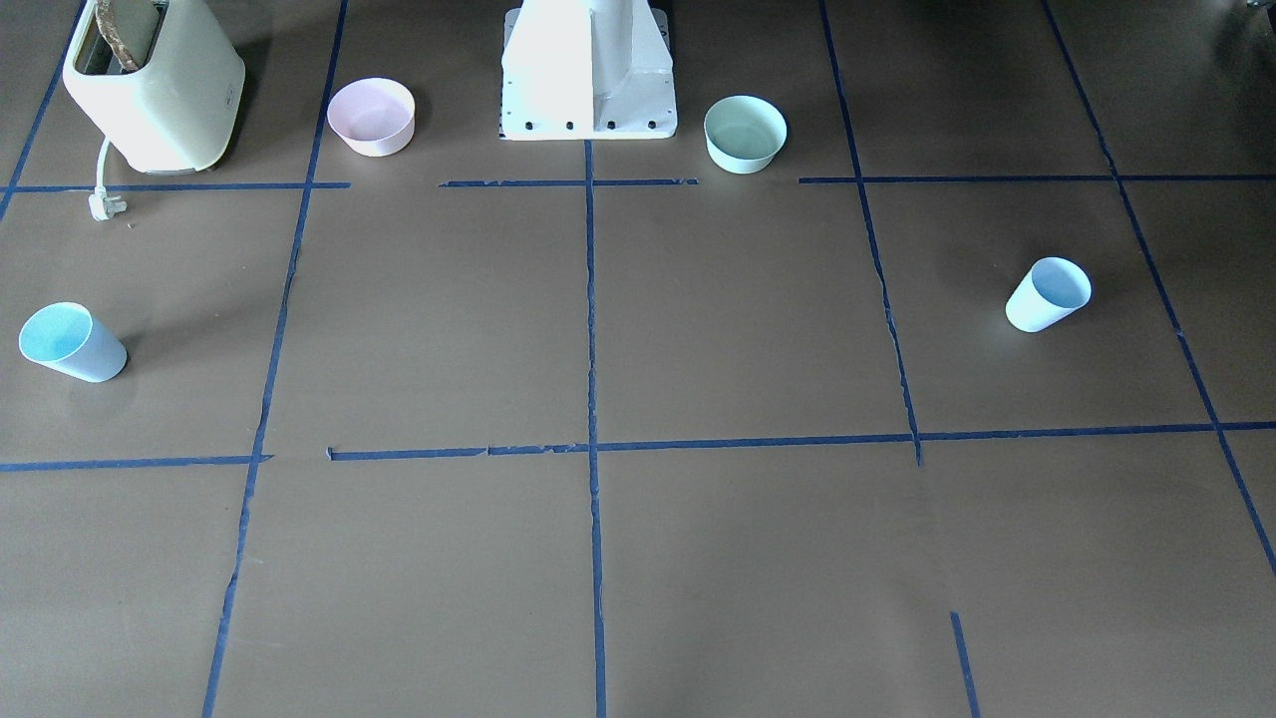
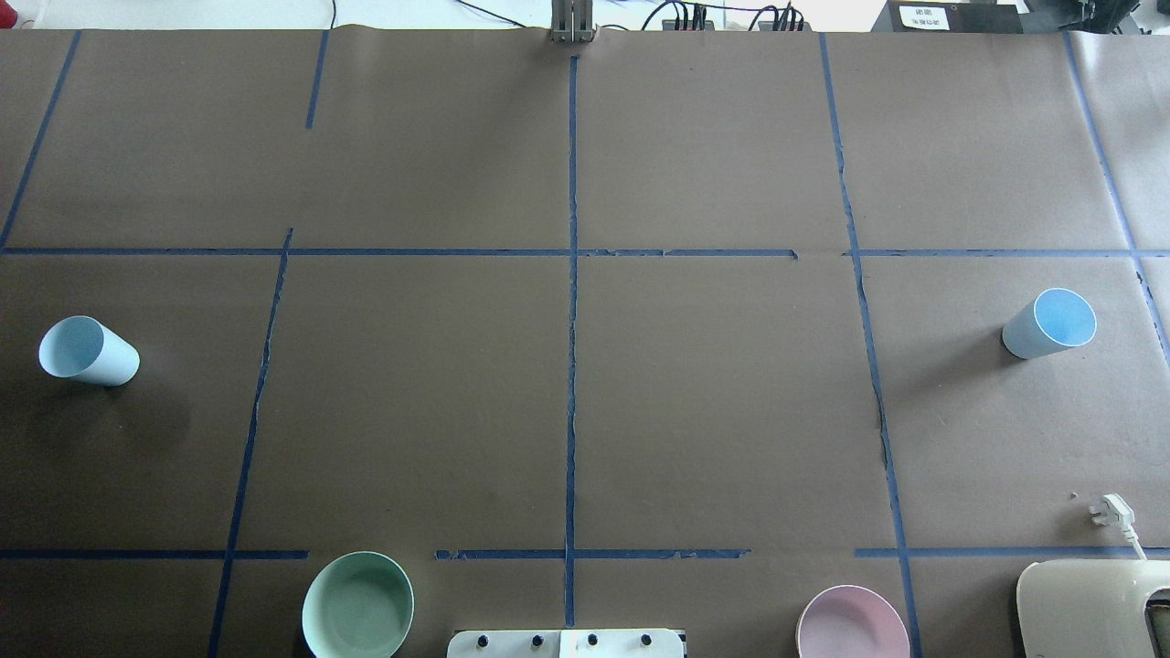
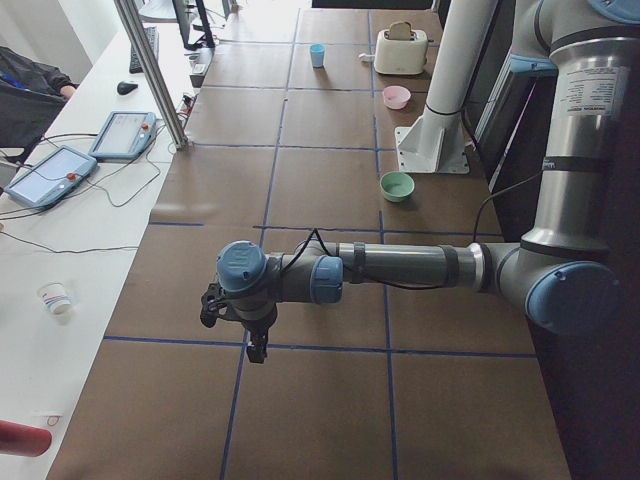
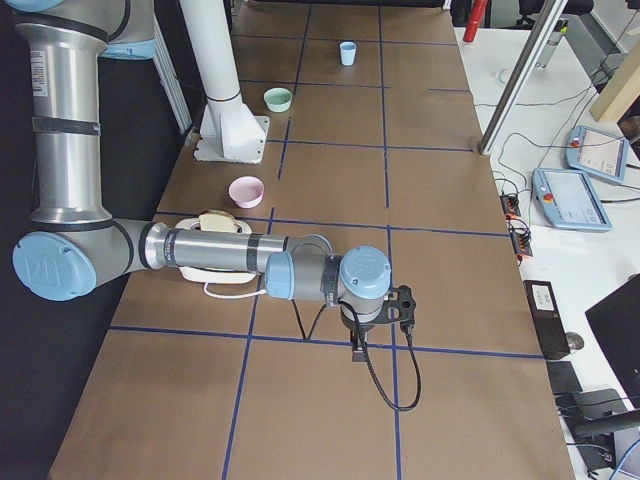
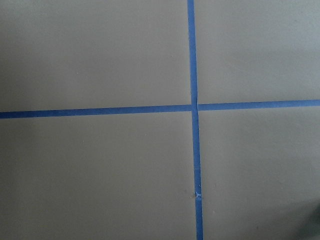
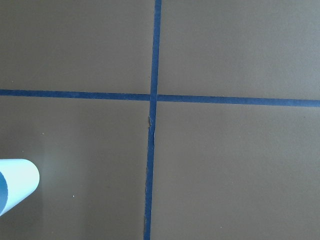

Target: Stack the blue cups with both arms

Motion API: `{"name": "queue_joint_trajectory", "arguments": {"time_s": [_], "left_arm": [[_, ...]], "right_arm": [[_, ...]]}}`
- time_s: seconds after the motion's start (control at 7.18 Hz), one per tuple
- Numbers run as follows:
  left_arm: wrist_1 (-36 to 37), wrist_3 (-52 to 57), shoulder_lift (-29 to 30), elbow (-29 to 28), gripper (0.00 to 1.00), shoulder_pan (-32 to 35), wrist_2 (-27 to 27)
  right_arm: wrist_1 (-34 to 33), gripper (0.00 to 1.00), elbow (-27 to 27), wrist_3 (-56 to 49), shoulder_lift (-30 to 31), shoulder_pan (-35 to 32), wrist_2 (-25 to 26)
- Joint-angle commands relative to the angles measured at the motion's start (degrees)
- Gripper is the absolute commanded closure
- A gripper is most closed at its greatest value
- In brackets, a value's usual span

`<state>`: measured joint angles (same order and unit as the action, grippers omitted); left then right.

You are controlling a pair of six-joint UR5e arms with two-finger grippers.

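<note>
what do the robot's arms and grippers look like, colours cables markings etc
Both the left arm and right arm are grey metal tubes with light-blue round joint caps. Each upright tube carries a small printed label. The left gripper and right gripper are black and compact, with thin black cables; the right one's cable hangs in a loop.

- You have a tabletop covered in brown paper and gridded with blue tape.
- The left blue cup stands mouth-up at the robot's left end, and the right blue cup at the opposite end, well apart.
- The green bowl and the pink bowl flank the white pedestal.
- The toaster sits beyond the pink bowl, with its plug lying loose.
</note>
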<state>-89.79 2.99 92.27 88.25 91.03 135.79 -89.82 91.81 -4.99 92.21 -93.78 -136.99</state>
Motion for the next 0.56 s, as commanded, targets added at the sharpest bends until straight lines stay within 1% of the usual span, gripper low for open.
{"name": "queue_joint_trajectory", "arguments": {"time_s": [0.0,0.28,0.42], "left_arm": [[0.0,0.0,-0.1,0.8,0.0,-0.1,0.1],[-1.3,-2.3,-0.3,3.9,0.0,-1.9,0.2],[-1.9,-9.3,-1.6,7.1,0.0,-5.1,2.1]], "right_arm": [[0.0,0.0,0.2,0.1,-0.1,0.0,-0.1],[0.1,0.0,0.2,0.1,-0.2,0.0,0.0],[0.1,0.0,0.2,0.1,-0.2,0.0,0.0]]}}
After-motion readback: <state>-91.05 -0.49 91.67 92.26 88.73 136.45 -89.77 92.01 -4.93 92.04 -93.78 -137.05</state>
